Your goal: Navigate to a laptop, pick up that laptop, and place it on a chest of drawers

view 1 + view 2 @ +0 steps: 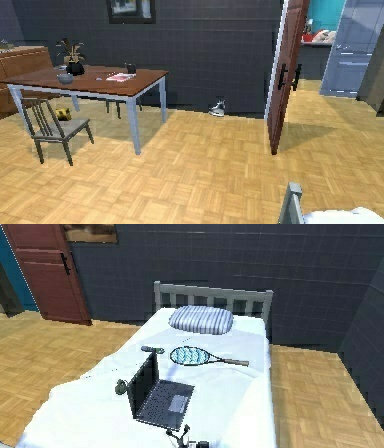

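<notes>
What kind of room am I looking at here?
Probably a bedroom: a white-sheeted bed with a grey slatted headboard, a blue-striped pillow at its head, and a brown wooden-topped table with a grey chair.

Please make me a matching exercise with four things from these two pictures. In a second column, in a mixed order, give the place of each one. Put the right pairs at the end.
Things
1. laptop
2. pillow
3. potted plant
4. chair

Places
A. on the brown table
B. at the head of the bed
C. on the floor beside the table
D. standing open on the bed's white sheet, near the tennis racket

Pairs: 1-D, 2-B, 3-A, 4-C
</notes>
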Available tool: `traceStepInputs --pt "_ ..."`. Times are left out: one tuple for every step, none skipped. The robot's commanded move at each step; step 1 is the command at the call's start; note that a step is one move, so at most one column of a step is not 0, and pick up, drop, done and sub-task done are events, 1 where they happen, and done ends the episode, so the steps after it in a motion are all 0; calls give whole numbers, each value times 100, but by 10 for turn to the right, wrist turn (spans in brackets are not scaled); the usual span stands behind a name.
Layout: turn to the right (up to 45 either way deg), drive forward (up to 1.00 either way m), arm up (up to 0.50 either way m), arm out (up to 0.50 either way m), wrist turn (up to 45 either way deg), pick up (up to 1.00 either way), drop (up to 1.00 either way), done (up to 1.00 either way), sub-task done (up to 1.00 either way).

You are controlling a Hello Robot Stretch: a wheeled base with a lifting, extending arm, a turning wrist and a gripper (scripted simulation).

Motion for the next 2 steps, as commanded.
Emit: traceStepInputs --pt "0 0 0 0 0 100 0 0 0" --pt "0 0 10 0 0 0 0 0 0"
